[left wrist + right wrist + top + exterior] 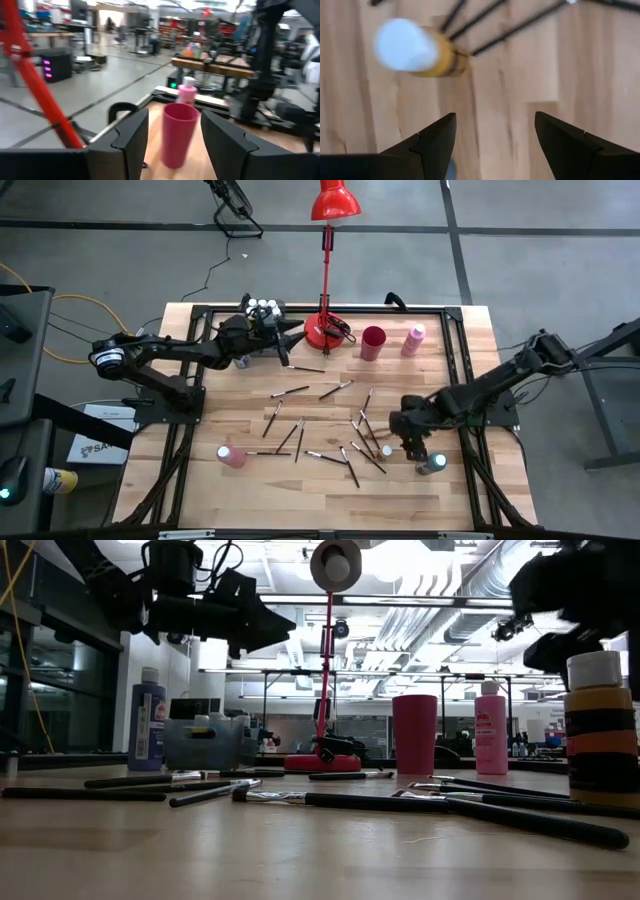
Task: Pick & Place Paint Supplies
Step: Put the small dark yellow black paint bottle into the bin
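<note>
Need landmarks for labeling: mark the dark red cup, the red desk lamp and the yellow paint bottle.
dark red cup (373, 342): high view, on its open top.
red desk lamp (334, 200): high view, on its shade.
yellow paint bottle (437, 59): right wrist view, on its yellow body.

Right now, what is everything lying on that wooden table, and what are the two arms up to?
Paintbrushes: more than a dozen, dark handles, scattered across the table's middle and right.
Pink bottles: two; one upright at the back right, one at the front left.
Yellow bottle: one, white cap, front right.
Blue bottle: one, back left.
Grey bin: one, back left, holding white-capped bottles.
Red cup: one, back centre.
Red lamp: one, back centre.
Left gripper: open, empty, raised near the bin.
Right gripper: open, empty, above the front right.
</note>
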{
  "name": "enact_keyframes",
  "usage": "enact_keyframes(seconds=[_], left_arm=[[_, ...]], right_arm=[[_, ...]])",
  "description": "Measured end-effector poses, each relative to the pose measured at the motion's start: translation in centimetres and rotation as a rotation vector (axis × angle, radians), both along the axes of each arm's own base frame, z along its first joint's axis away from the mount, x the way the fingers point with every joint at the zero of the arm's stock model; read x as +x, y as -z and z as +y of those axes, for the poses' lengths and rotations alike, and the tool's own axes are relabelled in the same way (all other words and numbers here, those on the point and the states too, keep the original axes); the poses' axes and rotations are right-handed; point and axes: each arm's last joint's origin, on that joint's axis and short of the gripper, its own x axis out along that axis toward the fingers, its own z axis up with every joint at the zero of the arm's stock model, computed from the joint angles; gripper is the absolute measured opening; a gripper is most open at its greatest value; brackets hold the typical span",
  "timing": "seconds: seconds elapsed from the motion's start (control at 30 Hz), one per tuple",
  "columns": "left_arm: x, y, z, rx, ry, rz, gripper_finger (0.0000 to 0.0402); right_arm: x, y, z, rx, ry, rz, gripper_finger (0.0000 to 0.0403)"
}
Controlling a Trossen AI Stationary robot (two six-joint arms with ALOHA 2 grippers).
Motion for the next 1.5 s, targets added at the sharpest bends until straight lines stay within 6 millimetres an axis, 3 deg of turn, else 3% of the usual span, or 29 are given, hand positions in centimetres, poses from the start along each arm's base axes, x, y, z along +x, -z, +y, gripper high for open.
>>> enact_keyframes(seconds=[0.17,0.43,0.87,1.07,1.5], left_arm=[[0.1,0.2,-0.2,-0.016,0.067,0.015,0.0177],[0.1,0.3,-0.2,-0.023,0.081,0.025,0.0177],[0.1,0.3,-0.3,-0.021,0.117,0.026,0.0177],[0.1,0.3,-0.3,-0.028,0.117,0.027,0.0177],[0.1,0.5,-0.3,-0.051,0.116,0.038,0.0177]], right_arm=[[0.1,0.5,2.0,-0.035,-0.077,-0.061,0.0263],[1.1,3.1,4.4,-0.075,-0.002,-0.063,0.0263],[1.8,7.1,6.8,-0.184,0.020,-0.077,0.0263],[2.0,7.4,6.9,-0.182,0.045,-0.093,0.0258],[2.7,7.2,7.2,-0.175,0.068,-0.183,0.0190]])
